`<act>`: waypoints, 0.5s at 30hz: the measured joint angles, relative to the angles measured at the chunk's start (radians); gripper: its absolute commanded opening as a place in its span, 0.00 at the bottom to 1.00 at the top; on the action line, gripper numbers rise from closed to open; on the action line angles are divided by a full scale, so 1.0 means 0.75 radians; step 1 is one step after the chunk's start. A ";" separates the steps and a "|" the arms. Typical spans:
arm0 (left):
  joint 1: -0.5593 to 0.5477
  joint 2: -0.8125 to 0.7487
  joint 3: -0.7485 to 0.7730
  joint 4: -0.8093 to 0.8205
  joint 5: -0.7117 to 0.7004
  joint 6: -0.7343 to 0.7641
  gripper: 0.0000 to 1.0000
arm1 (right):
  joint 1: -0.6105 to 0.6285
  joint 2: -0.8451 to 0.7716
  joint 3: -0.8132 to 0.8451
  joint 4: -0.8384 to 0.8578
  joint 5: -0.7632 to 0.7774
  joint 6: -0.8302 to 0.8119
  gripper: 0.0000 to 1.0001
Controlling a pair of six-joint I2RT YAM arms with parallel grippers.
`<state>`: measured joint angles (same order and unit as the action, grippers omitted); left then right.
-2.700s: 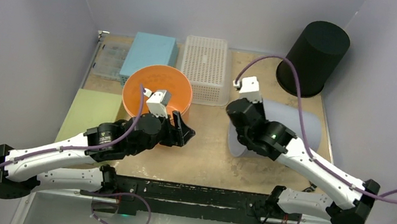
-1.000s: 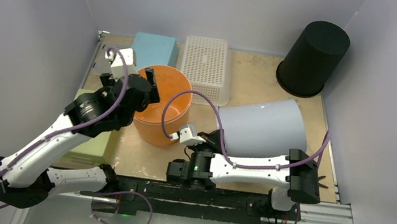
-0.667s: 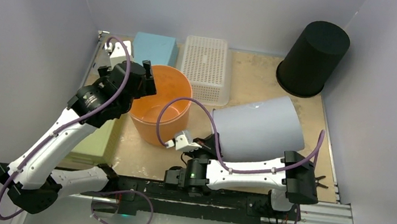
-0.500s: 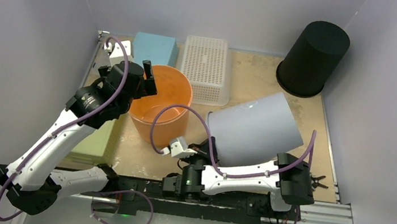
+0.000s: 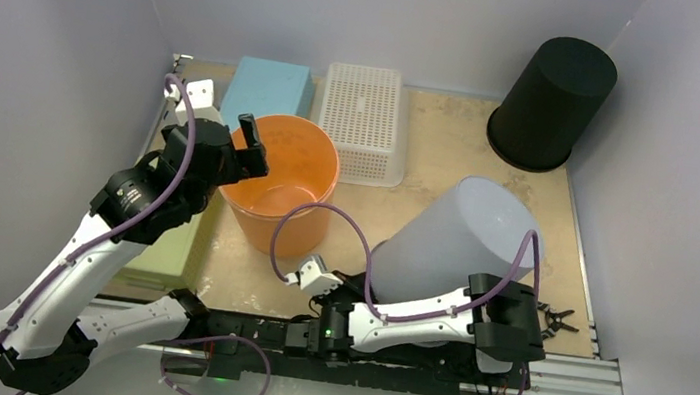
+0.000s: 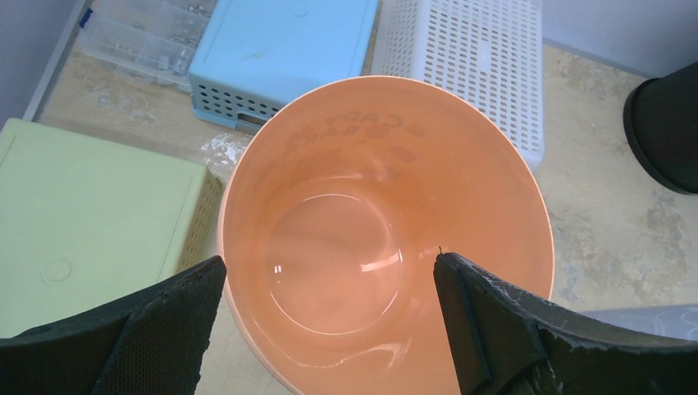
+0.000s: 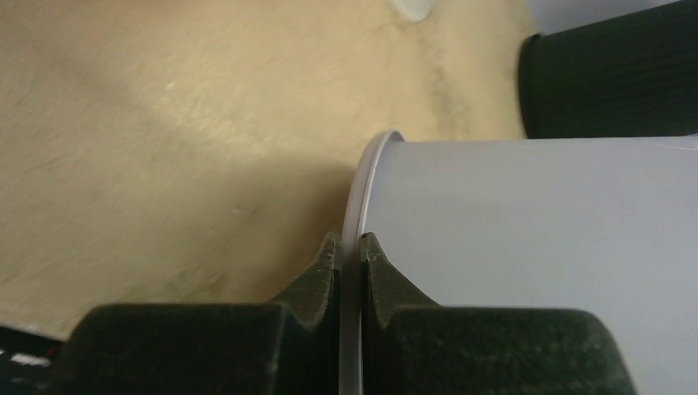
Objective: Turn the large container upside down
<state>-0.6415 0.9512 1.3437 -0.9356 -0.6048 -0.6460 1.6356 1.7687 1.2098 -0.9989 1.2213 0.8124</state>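
The large grey container [image 5: 462, 237] stands tilted on the right of the table, closed base up and toward the back, mouth down toward the front left. My right gripper [image 5: 363, 282] is shut on its rim at the low front-left edge. In the right wrist view the gripper [image 7: 351, 243] pinches the thin rim between both fingers, with the grey container's wall [image 7: 535, 247] to the right. My left gripper [image 5: 253, 148] is open and empty above the left rim of the upright orange bucket [image 5: 284, 190]. In the left wrist view the gripper [image 6: 329, 262] straddles the bucket's opening [image 6: 379, 206].
A black bin [image 5: 551, 101] stands upside down at the back right. A white perforated basket [image 5: 363, 124] and a blue box [image 5: 266, 92] sit at the back. A green box [image 5: 169, 246] lies at the left, a clear organizer [image 6: 148, 37] at the back left.
The right arm swung low toward the front and tipped the grey container from lying on its side to base-up. The left gripper moved from the middle to over the orange bucket's left rim.
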 measured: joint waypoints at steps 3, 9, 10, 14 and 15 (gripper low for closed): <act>0.000 -0.009 -0.001 0.001 0.024 -0.005 0.97 | 0.000 -0.004 -0.054 0.113 -0.088 -0.018 0.00; 0.000 -0.015 -0.017 0.009 0.056 -0.011 0.96 | 0.000 -0.008 -0.122 0.283 -0.182 -0.096 0.00; 0.000 -0.018 -0.024 0.009 0.060 -0.014 0.96 | 0.000 -0.011 -0.134 0.310 -0.192 -0.113 0.00; 0.000 -0.027 -0.050 0.010 0.073 -0.026 0.96 | 0.000 -0.046 -0.190 0.424 -0.231 -0.194 0.00; 0.000 -0.030 -0.053 0.012 0.075 -0.028 0.96 | 0.000 -0.055 -0.198 0.447 -0.233 -0.208 0.00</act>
<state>-0.6415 0.9291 1.3041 -0.9268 -0.5488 -0.6674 1.6356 1.7271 1.0615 -0.6640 1.0466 0.6563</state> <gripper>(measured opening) 0.963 0.066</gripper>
